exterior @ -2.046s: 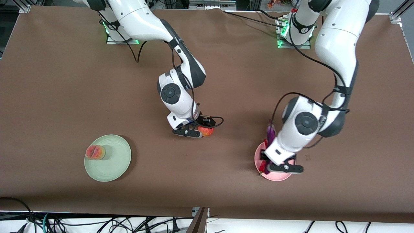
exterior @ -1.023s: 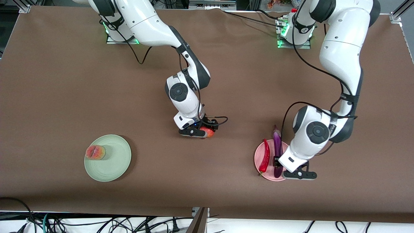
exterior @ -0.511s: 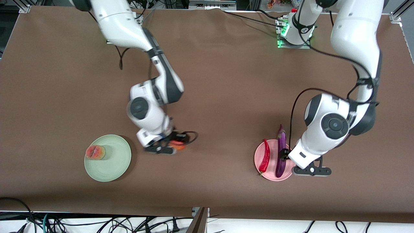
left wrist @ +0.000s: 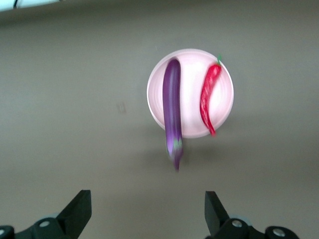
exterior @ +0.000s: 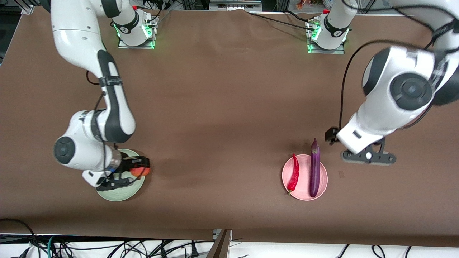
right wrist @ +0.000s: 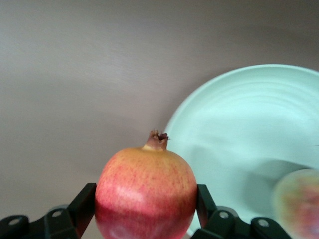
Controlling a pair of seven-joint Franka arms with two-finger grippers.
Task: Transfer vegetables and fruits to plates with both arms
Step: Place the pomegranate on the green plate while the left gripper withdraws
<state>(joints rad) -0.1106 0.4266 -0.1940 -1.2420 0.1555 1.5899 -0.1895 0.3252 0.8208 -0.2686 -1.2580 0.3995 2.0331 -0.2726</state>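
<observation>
My right gripper (exterior: 135, 168) is shut on the round red pomegranate (exterior: 140, 171) and holds it over the rim of the pale green plate (exterior: 122, 193). In the right wrist view the pomegranate (right wrist: 146, 191) sits between both fingers, with the green plate (right wrist: 249, 114) beside it and the peach (right wrist: 295, 201) on that plate. In the front view the arm hides the peach. The purple eggplant (exterior: 315, 168) and red chili (exterior: 294, 172) lie side by side on the pink plate (exterior: 304, 193). My left gripper (exterior: 369, 157) hangs open and empty over bare table beside that plate. In the left wrist view the eggplant (left wrist: 172, 107) lies on the plate.
The eggplant's stem end overhangs the pink plate's rim on the side farther from the front camera. Brown cloth covers the whole table (exterior: 222, 107). Both arm bases (exterior: 324, 36) stand along the edge farthest from the front camera.
My right gripper carried the pomegranate from the table's middle to the green plate's rim. My left gripper opened, left the eggplant on the pink plate, rose and drew away toward its own end.
</observation>
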